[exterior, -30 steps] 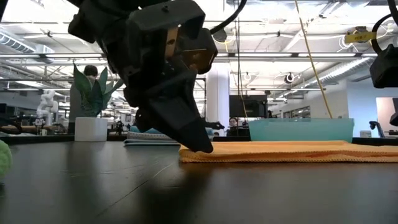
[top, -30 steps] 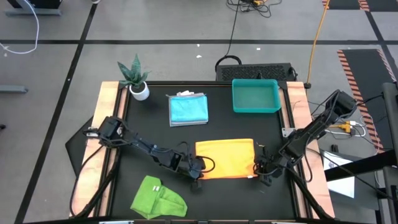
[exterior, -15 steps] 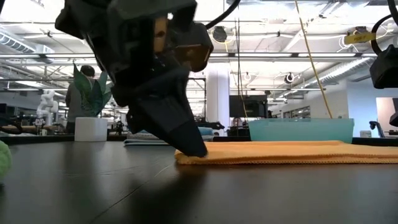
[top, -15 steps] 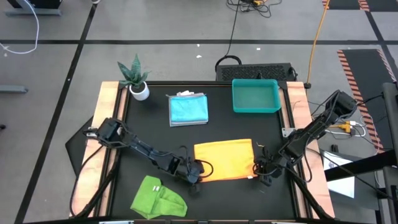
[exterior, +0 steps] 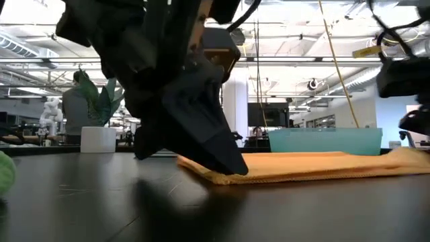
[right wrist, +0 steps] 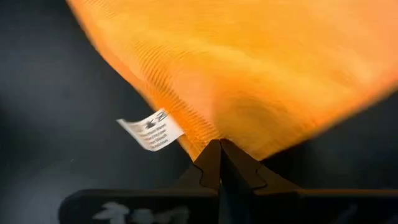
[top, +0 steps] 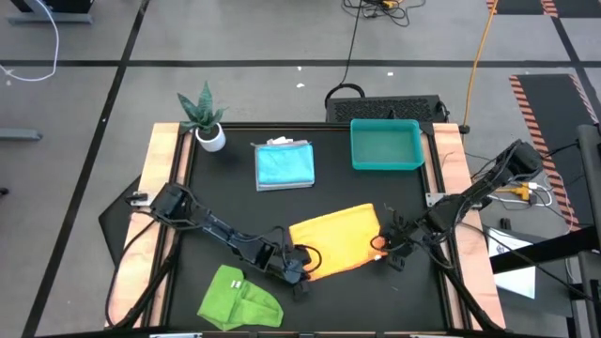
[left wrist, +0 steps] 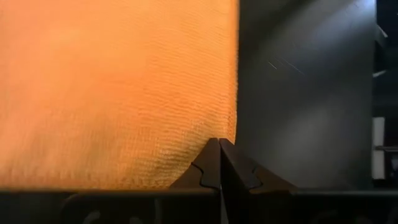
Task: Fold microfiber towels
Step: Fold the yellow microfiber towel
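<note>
A yellow-orange microfiber towel, folded into a rectangle, lies slightly skewed on the near middle of the black table, with both arms gripping its near corners. The left gripper sits at the towel's near left corner, its two dark fingers pressed together and clamped on the cloth edge, as the left wrist view shows. The right gripper holds the near right corner, its jaws likewise closed on the fabric, and this corner is lifted a little off the table in the low view; a small white care label hangs from the towel just beside the right gripper's fingertips. A crumpled lime green microfiber towel lies at the near left edge of the table, near the left arm. Toward the far side, a folded turquoise blue microfiber towel rests on top of a light grey-white cloth, whose edge shows beyond it. To the right of that stack sits a rigid teal plastic tray, at the far right of the table. A small green potted plant in a white pot stands at the far left corner.
</note>
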Motion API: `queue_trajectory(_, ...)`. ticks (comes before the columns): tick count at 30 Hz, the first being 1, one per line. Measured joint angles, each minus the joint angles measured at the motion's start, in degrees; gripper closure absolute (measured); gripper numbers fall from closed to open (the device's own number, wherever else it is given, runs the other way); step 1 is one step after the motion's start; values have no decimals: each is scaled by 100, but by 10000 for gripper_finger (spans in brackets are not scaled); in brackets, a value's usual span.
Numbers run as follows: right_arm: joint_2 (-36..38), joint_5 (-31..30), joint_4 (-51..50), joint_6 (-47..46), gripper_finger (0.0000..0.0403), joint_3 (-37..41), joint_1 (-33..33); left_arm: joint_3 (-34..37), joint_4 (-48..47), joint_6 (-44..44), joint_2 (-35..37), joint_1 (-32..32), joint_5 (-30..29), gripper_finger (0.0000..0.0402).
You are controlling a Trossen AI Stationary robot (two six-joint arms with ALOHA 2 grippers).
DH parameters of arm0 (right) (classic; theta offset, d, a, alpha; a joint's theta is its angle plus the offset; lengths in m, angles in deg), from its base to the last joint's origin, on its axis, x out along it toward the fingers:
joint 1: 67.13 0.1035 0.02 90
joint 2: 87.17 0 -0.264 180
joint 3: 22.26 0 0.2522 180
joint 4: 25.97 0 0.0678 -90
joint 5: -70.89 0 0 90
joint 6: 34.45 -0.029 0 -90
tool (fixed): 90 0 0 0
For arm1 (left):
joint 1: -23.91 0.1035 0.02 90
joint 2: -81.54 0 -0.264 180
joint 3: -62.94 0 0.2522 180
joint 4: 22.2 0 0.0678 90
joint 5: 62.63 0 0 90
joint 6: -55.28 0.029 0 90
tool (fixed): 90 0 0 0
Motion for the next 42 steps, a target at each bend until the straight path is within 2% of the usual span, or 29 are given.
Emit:
queue_trajectory(9, 584, 258, -722, 1060, 403, -12, -1253, -344, 133, -109, -9, 19, -233, 401)
queue_trajectory(13, 928, 268, -1426, 1517, 403, -283, -1629, -441, 339, 218, -9, 145, -100, 401)
queue_trajectory(16, 1090, 257, -2052, 1693, 403, -728, -1767, -599, 98, 826, 174, 279, 222, 400)
queue_trajectory(20, 1146, 304, -2580, 1736, 403, -1278, -1741, -716, -765, 1995, 766, 502, 278, 400)
queue_trajectory(22, 1132, 330, -2504, 1637, 403, -1497, -1663, -711, -1220, 2654, 1127, 645, 174, 400)
queue_trajectory(25, 972, 227, -1697, 1360, 403, -1620, -1323, -635, -1923, 3696, 1575, 901, 53, 399)
queue_trajectory(27, 670, -11, -904, 1170, 403, -1617, -988, -499, -2177, 4289, 1771, 1103, 141, 399)
queue_trajectory(29, 234, -339, -74, 922, 403, -1628, -631, -277, -2256, 4829, 1888, 1330, 502, 399)
queue_trajectory(33, -1003, -866, 1452, 446, 403, -1769, -43, 181, -2236, 5936, 1946, 1652, 962, 400)
queue_trajectory(36, -1919, -1156, 2017, 238, 403, -2201, 236, 411, -2018, 7183, 1929, 1641, 1000, 399)
queue_trajectory(38, -2337, -1238, 2006, -5, 403, -2509, 327, 531, -1870, 7894, 1863, 1619, 1056, 393)
queue_trajectory(42, -2830, -1256, 2043, -425, 403, -2862, 390, 678, -1940, 8687, 1646, 1652, 1061, 371)
